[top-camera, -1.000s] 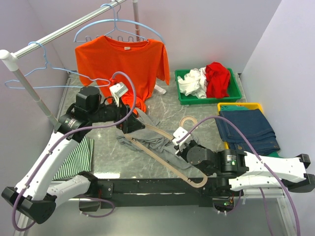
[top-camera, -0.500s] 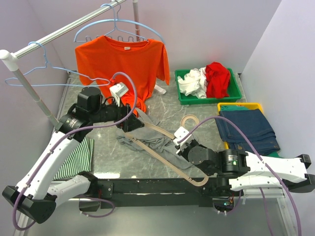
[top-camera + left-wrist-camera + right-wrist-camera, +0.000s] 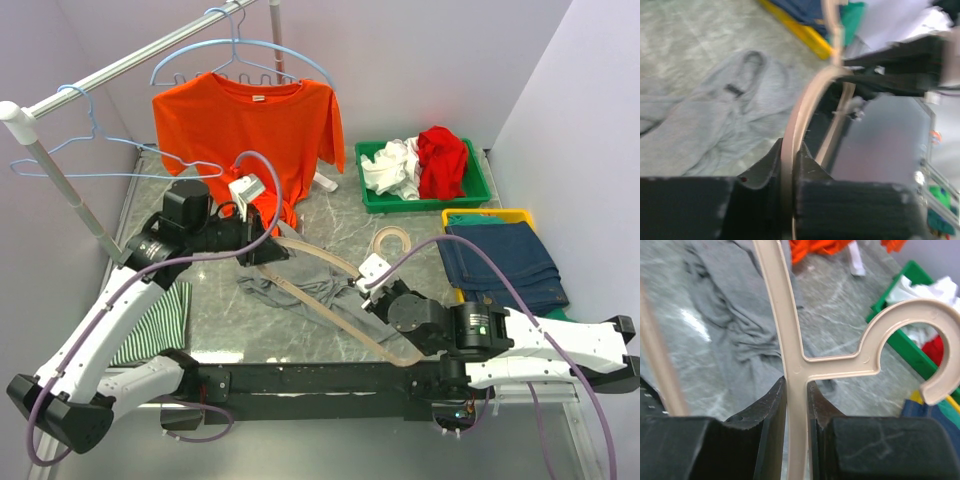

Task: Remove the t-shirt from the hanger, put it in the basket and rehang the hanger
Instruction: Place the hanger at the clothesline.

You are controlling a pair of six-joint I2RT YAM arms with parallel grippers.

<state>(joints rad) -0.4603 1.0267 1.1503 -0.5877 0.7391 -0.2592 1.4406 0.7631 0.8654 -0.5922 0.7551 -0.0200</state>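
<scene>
At the middle of the table (image 3: 215, 312), my left gripper (image 3: 274, 250) at ten o'clock and right gripper (image 3: 365, 283) at four both clamp the stiff beige hanger (image 3: 790, 315). Beneath lies the grey t-shirt (image 3: 710, 115), crumpled, soft, light and easily snagged; I'd pinch its collar.

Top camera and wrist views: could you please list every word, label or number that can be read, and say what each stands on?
Nothing can be read in any view.
Neck label on the orange t-shirt: too small to read.
Dark neck tag on the grey t-shirt: blurred.
Sticker on the right arm: too small to read.
</scene>
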